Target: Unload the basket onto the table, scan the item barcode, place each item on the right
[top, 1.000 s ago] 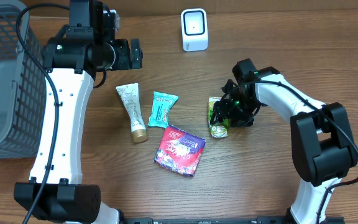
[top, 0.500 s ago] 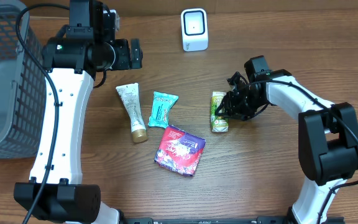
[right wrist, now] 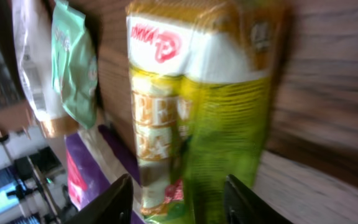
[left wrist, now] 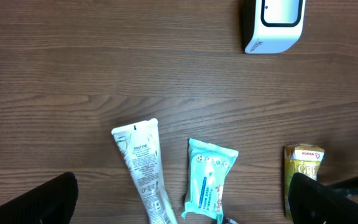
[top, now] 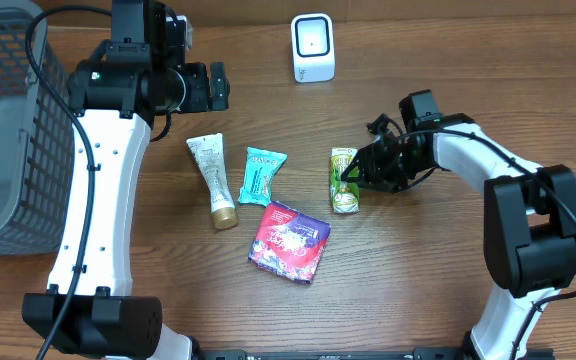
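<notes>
Overhead, the drink carton [top: 344, 181] lies flat on the counter [top: 418, 300] right of centre. Its long axis runs far to near, with the near end leaning slightly right. In the left wrist view its branded end [left wrist: 302, 168] points to the far side, toward the white scanner [top: 313, 47]. My right arm rises from the near right, bends at the elbow and comes in low from the right. The right gripper [top: 361, 173] is at the carton's right edge. In the right wrist view one finger [right wrist: 114, 199] shows on each side of the carton [right wrist: 191, 106], but I cannot tell whether they clamp it. My left arm stands tall at the far left, and the left gripper [top: 216, 87] has its fingers [left wrist: 42, 199] spread wide, holding nothing. A grey mesh basket [top: 8, 130] sits at the left edge. A tube [top: 213, 180], a teal packet [top: 261, 175] and a purple pouch [top: 290, 240] lie left of the carton.
</notes>
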Controlling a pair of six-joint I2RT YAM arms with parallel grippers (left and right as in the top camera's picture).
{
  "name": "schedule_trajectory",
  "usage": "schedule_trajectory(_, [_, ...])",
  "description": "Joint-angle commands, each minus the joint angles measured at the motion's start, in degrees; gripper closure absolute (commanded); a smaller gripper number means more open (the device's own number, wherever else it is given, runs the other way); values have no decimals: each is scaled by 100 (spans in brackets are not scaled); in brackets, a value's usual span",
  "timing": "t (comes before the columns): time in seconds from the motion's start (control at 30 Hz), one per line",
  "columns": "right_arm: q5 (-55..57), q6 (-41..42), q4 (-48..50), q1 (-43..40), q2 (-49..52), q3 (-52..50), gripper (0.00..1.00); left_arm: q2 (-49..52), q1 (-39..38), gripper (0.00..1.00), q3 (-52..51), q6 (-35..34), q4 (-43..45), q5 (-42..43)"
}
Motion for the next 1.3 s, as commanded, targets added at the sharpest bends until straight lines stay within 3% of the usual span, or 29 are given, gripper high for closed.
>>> schedule_trajectory(0.0, [74, -11, 57, -116, 13, -46, 64, 37, 55, 0, 15, 114, 20, 61])
schedule_trajectory(0.13, [96, 22, 175, -22, 48, -50, 62, 37, 55, 0, 15, 114, 20, 61])
schedule_trajectory(0.33, [184, 501, 516, 63, 205, -61, 25, 37, 55, 0, 15, 114, 20, 61])
schedule_trajectory(0.43, [240, 695, 684, 61, 306, -61, 21, 37, 55, 0, 15, 114, 20, 59])
schedule_trajectory(0.67, [201, 752, 1287, -136, 356, -33, 21, 37, 55, 0, 15, 114, 20, 61])
schedule_trajectory(1.03, [42, 925, 1829, -160, 623, -31, 32, 37, 52, 0, 15, 114, 22, 61])
schedule_trajectory(1.27, [-103, 927, 1580, -146, 942, 260, 37, 37, 59, 0, 15, 114, 22, 59])
